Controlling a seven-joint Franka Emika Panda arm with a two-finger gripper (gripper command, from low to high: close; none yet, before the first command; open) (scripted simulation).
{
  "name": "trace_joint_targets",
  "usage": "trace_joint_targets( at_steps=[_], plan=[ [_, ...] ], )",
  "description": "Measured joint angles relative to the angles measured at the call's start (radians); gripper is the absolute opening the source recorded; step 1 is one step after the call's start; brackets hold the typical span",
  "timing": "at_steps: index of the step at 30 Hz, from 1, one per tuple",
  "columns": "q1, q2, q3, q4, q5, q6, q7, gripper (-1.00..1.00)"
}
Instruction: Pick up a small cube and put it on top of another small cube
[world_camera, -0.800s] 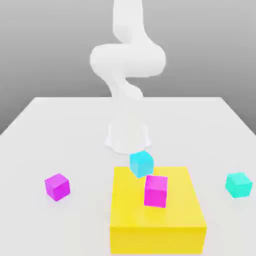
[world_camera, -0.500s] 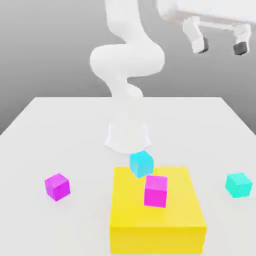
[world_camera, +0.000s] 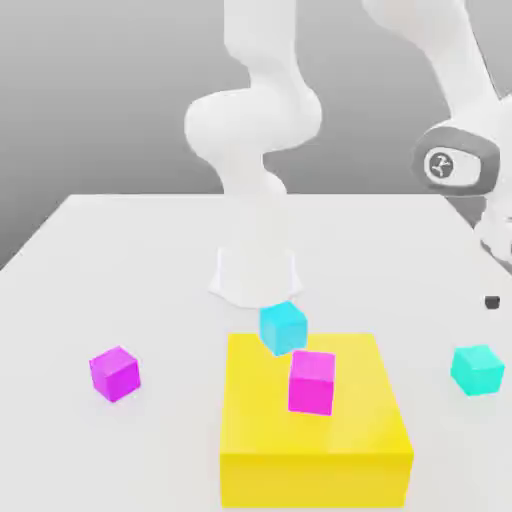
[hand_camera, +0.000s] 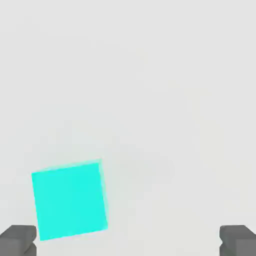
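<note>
1. progress: early, by my judgement. the teal cube (world_camera: 477, 370) rests on the table (world_camera: 150, 270), near the exterior view's right edge; it is neither picked up nor stacked.
2. the gripper (hand_camera: 128, 242) is open, its fingers wide apart with nothing between them. it hangs above the table near the teal cube, which lies off to one side of the finger gap.
3. left to do: line up over the teal cube, lower, close, lift, carry, set it on another small cube and let go. which cube should take it, i cannot tell.
4. the other small ones: the purple cube (world_camera: 115, 374) on the table at the exterior view's left, the magenta cube (world_camera: 312, 383) on the yellow block (world_camera: 315, 480), and the blue cube (world_camera: 283, 328) at the block's far edge.
5. containers: the yellow block looks solid, a support with things on top, not inside.
</note>
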Motion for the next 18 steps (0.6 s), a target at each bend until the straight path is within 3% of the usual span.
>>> trace_joint_targets(
  at_steps=[4,5,12,18],
  plan=[
    [0.058,0.145,-0.067,0.022,-0.082,0.111,0.049,0.00],
    [0.074,0.177,-0.085,0.028,-0.094,0.137,0.059,-1.00],
    [0.076,0.184,-0.088,0.029,-0.099,0.140,0.062,-1.00],
    [0.021,-0.005,-0.024,-0.007,0.012,-0.010,-0.021,-1.00]
  ],
)
